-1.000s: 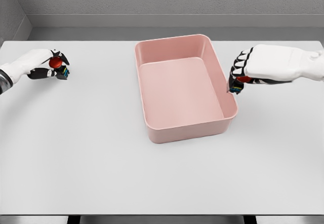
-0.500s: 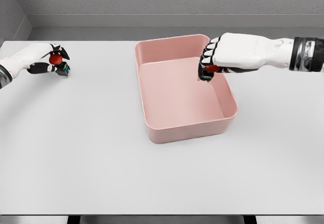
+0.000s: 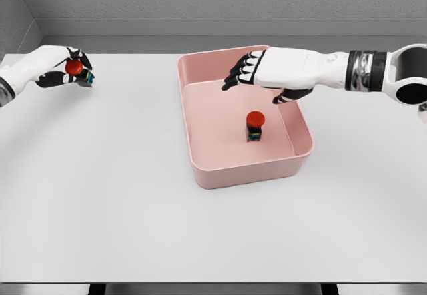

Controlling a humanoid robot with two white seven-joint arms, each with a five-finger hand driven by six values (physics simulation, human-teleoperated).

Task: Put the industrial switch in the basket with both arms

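A pink basket [image 3: 200, 168] sits mid-table. Inside it, toward the right, one industrial switch [image 3: 254, 126] stands upright, red button on a black body. My right hand [image 3: 250, 76] hovers over the basket's far part with its fingers spread and nothing in them. Far left, my left hand [image 3: 69, 72] is lifted above the table and shut on a second industrial switch [image 3: 75, 67] with a red button.
The white table [image 3: 100, 195] runs wide around the basket. A grey wall stands behind the table's far edge.
My right hand carried its switch leftward over the basket and let go; the switch now stands on the basket floor. My left hand has risen a little with its switch.
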